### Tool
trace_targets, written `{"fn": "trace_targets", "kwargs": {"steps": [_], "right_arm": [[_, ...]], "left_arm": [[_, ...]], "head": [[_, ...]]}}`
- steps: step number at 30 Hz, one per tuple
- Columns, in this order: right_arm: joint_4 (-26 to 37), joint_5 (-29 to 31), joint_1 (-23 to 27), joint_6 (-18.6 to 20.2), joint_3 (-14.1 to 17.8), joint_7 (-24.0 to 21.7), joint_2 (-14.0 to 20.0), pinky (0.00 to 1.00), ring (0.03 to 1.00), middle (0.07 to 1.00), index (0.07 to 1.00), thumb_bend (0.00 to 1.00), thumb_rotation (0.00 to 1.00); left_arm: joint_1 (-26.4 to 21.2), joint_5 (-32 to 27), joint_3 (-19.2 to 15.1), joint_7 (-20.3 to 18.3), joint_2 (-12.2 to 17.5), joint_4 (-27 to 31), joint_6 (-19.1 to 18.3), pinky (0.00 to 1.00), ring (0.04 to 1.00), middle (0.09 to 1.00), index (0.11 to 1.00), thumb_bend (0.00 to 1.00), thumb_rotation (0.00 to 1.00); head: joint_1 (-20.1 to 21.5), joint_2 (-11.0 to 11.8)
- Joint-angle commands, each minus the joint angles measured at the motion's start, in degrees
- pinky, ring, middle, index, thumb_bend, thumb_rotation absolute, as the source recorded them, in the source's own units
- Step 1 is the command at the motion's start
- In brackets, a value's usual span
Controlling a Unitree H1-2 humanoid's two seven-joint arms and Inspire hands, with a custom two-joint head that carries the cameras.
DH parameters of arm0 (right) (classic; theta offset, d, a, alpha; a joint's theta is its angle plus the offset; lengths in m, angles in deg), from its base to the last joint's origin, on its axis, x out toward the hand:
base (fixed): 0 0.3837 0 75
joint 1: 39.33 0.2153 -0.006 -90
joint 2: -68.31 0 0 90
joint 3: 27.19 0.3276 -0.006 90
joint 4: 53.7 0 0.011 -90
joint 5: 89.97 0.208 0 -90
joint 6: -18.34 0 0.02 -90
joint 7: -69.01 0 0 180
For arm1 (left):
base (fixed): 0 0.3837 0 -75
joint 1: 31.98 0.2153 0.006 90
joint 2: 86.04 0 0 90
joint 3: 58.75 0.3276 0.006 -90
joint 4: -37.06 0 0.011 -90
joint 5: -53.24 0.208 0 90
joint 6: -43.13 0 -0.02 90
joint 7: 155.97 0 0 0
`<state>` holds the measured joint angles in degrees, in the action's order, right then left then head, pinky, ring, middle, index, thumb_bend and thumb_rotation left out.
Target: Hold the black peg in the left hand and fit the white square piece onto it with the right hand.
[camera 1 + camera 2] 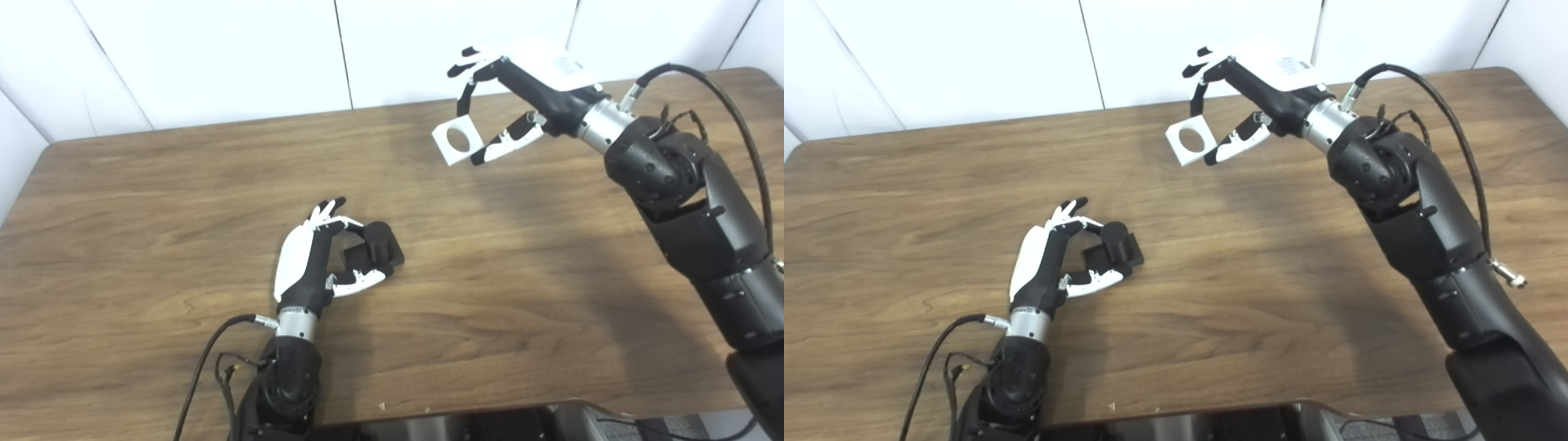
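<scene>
The black peg (pixel 378 240), a short cylinder on a square black base, rests on the wooden table (pixel 184 184) near its middle. My left hand (pixel 318 251) is part open around the peg, with fingers over its top and the thumb under the base edge. A white square piece (pixel 454 141) with a round hole hangs in the air above the table's far side. It is tilted, its hole facing the camera. My right hand (pixel 511 101) is shut on the piece, pinching its right edge between the fingers and thumb. Peg and piece are well apart.
White wall panels (pixel 245 55) stand behind the table's far edge. Cables run along both forearms, a thick one looping above the right arm (pixel 704 202). A dark object (pixel 490 425) sits just below the table's near edge.
</scene>
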<state>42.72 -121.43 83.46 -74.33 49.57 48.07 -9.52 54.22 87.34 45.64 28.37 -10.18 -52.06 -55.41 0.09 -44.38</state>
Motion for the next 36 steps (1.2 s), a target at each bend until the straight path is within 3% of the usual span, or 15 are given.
{"fn": "trace_targets", "kwargs": {"steps": [1, 15, 22, 27, 36], "right_arm": [[2.9, 0.8, 1.9, 0.5, 0.2, -0.8, -0.3, 0.89, 0.923, 0.812, 0.479, 0.52, 0.14], [5.9, 3.2, 1.2, 0.9, -1.6, -4.7, -2.9, 0.92, 0.930, 0.811, 0.478, 0.52, 0.14], [7.6, 2.7, 4.2, 4.0, -2.8, -9.8, -2.8, 0.86, 0.928, 0.824, 0.478, 0.52, 0.14], [7.4, 2.5, 6.9, 5.3, -3.8, -12.5, -2.7, 0.94, 0.926, 0.825, 0.479, 0.52, 0.14], [5.8, 3.1, 9.5, 6.3, -5.5, -15.8, -3.1, 0.94, 0.924, 0.828, 0.478, 0.52, 0.14]], "left_arm": [[0.1, 0.6, 0.2, -0.6, 0.2, -2.7, -2.9, 1.00, 1.000, 0.948, 0.486, 0.52, 0.08], [-0.3, 0.9, 0.7, -0.2, -0.5, -3.3, -3.3, 1.00, 1.000, 0.949, 0.485, 0.52, 0.09], [-0.7, 1.2, 1.2, 0.3, -0.7, -3.5, -3.6, 1.00, 1.000, 0.945, 0.485, 0.52, 0.09], [-0.7, 1.2, 1.5, 0.6, -1.1, -3.8, -3.5, 1.00, 1.000, 0.947, 0.485, 0.52, 0.09], [-0.4, 1.7, 1.9, 0.9, -1.8, -3.5, -4.0, 1.00, 1.000, 0.949, 0.485, 0.52, 0.09]], "head": [[-0.5, -0.1], [-3.6, -0.7], [-4.1, -0.8], [-4.6, -1.0], [-6.2, -1.3]]}}
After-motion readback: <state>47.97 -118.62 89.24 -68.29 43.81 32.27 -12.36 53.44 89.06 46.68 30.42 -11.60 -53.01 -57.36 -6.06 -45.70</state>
